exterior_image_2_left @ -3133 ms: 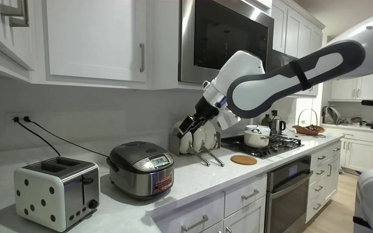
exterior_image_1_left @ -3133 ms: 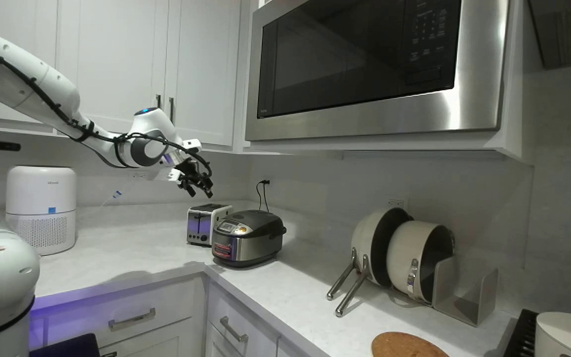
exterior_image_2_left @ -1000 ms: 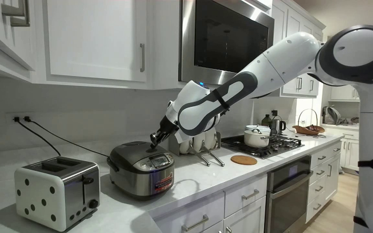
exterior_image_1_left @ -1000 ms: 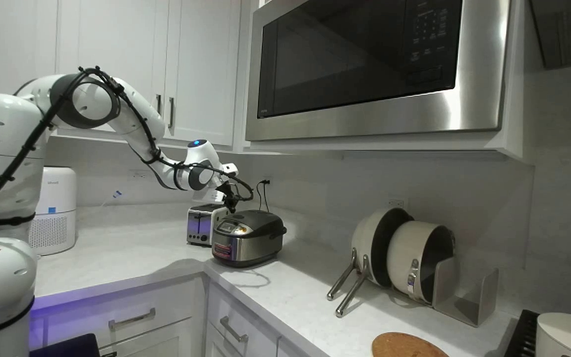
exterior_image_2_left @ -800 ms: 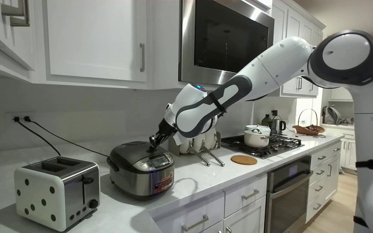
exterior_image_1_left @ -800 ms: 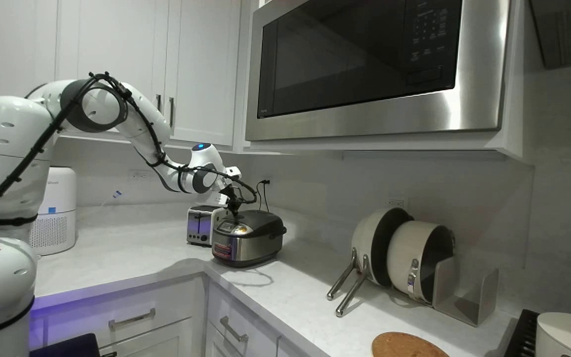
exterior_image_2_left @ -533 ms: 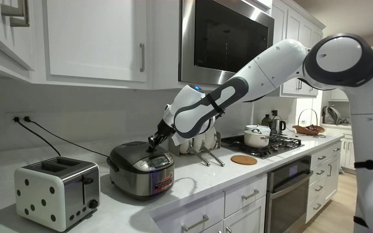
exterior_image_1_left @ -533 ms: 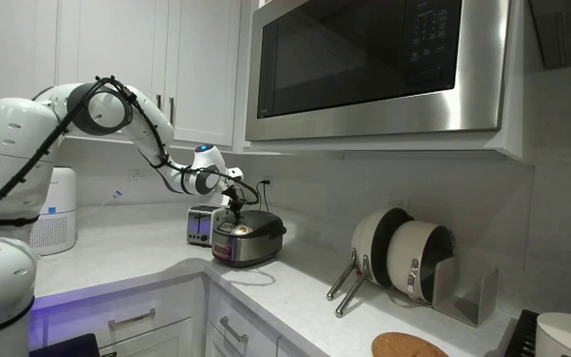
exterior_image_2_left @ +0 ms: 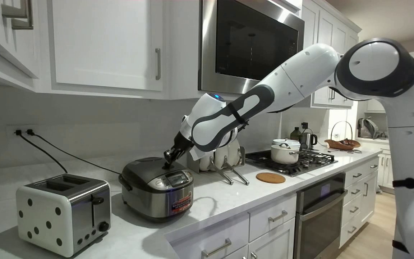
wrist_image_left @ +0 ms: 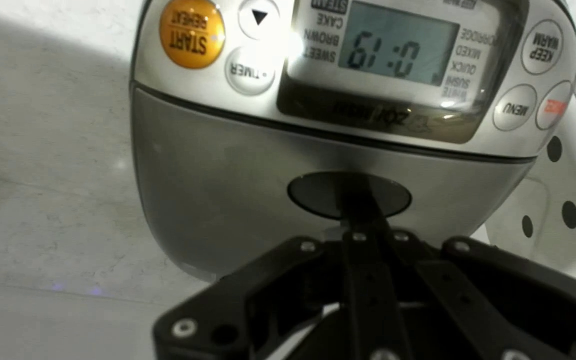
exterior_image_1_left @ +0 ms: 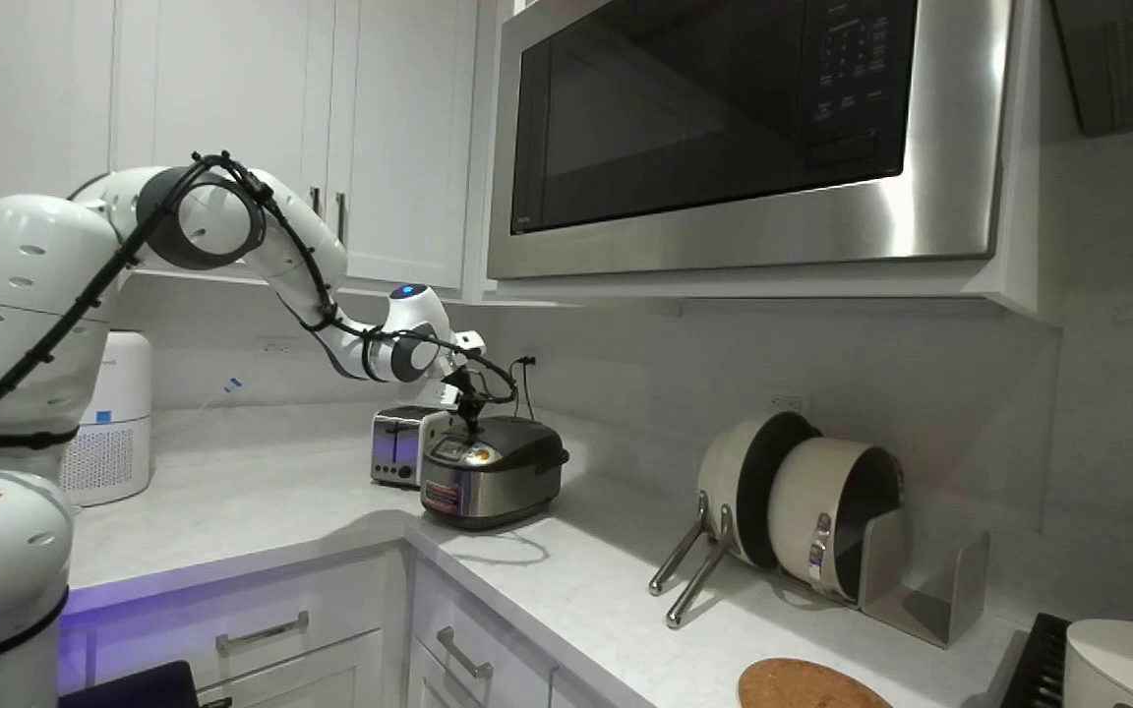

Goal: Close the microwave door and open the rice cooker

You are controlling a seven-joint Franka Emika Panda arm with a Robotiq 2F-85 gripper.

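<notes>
Status: roughly half done, my read.

Microwave door (exterior_image_1_left: 694,108): looks flush in both exterior views, no gap I can make out. Calling that half finished; no reason to touch it.

Rice cooker (exterior_image_2_left: 156,196): on the surface (exterior_image_1_left: 586,590), just in from the inner corner where the two front edges meet, toaster (exterior_image_2_left: 63,216) beside it. Lid (exterior_image_2_left: 142,169) is down, so the second half isn't done yet.

My pincer (wrist_image_left: 358,197): clenched, fingers (wrist_image_left: 360,215) together, nothing held between them. Wrist view has the tips over the dark oval (wrist_image_left: 313,195) on the lid, which I take for the release button. Both exterior views also suggest contact; can't tell whether it's actually pushed in or how hard.

Remaining: press the oval until the lid lets go, then get out of its way. I'm standing right over it, so if it pops mid-push it could hit me and stall partway. Presumably it swings away from the control panel (wrist_image_left: 398,65), toward the surface's back corner, so I'd back off toward the front edge. If it only lifts a crack, it'll need a nudge. Done once the lid stands fully up.
</notes>
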